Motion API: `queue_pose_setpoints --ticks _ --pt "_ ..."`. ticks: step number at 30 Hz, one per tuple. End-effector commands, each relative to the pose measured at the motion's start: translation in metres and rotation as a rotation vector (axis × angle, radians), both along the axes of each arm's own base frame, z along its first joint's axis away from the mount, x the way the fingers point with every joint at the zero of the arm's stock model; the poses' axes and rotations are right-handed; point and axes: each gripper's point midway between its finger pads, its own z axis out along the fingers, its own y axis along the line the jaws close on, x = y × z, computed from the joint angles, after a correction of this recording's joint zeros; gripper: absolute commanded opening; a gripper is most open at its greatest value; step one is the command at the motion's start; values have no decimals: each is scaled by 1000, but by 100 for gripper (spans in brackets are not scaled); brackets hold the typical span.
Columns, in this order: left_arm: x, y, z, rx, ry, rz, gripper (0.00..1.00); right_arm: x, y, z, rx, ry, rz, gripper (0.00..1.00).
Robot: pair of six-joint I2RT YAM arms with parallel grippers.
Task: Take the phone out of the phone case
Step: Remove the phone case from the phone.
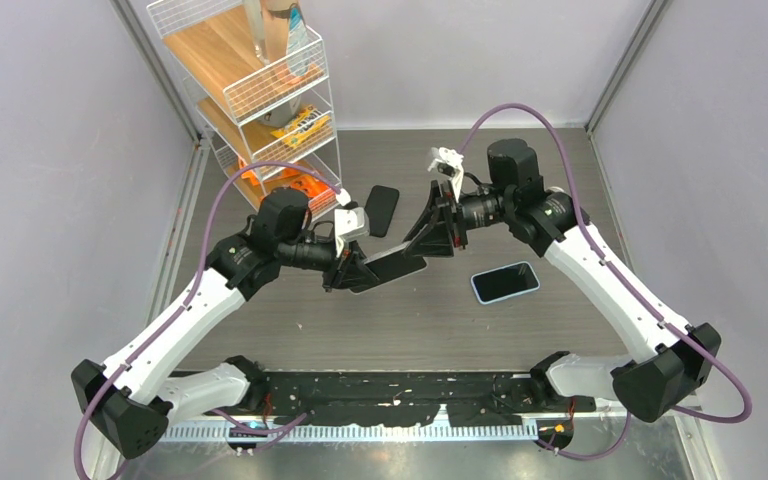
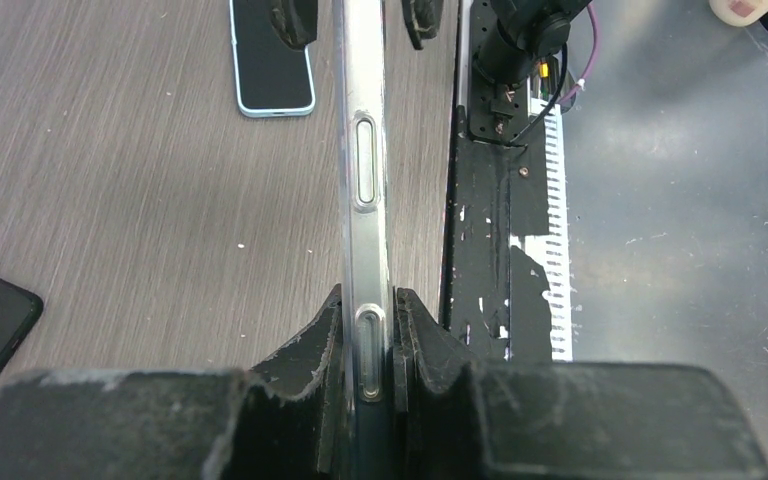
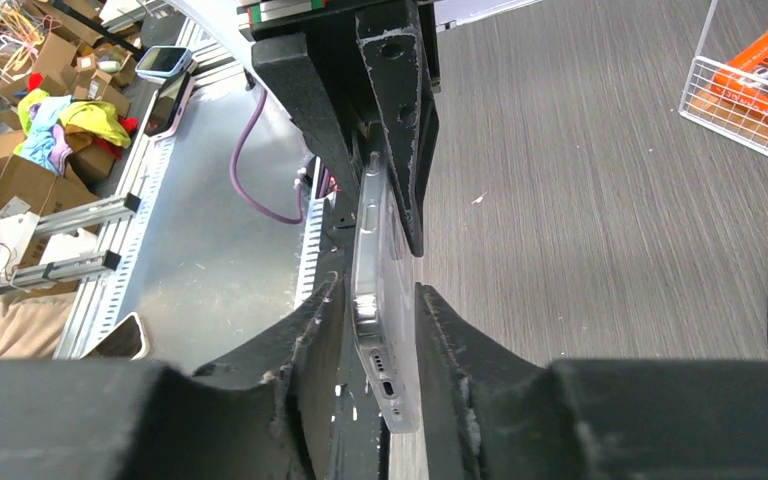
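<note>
Phone case, clear and edge-on, is pinched at one end by the left gripper above the table. Its long axis runs straight out to the right gripper, whose fingers straddle the far end with slim gaps, not yet clamped.

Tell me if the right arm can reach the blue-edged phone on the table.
Probably, once freed: the blue-edged phone lies uncovered near that arm, but the right end effector straddles the clear case gripped by the left end effector.
</note>
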Motion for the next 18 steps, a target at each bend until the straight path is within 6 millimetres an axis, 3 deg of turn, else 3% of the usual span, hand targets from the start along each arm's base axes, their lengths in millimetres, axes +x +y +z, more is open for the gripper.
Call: queue_pose_setpoints --ticks 1,10,18 --pt "1 -7 25 -87 -67 -37 0 -2 2 10 43 -25 25 33" --pt "1 -4 16 -68 -97 -49 0 -5 4 12 59 7 54 8" --pt "7 4 3 39 -261 -82 0 -13 8 8 87 117 123 6"
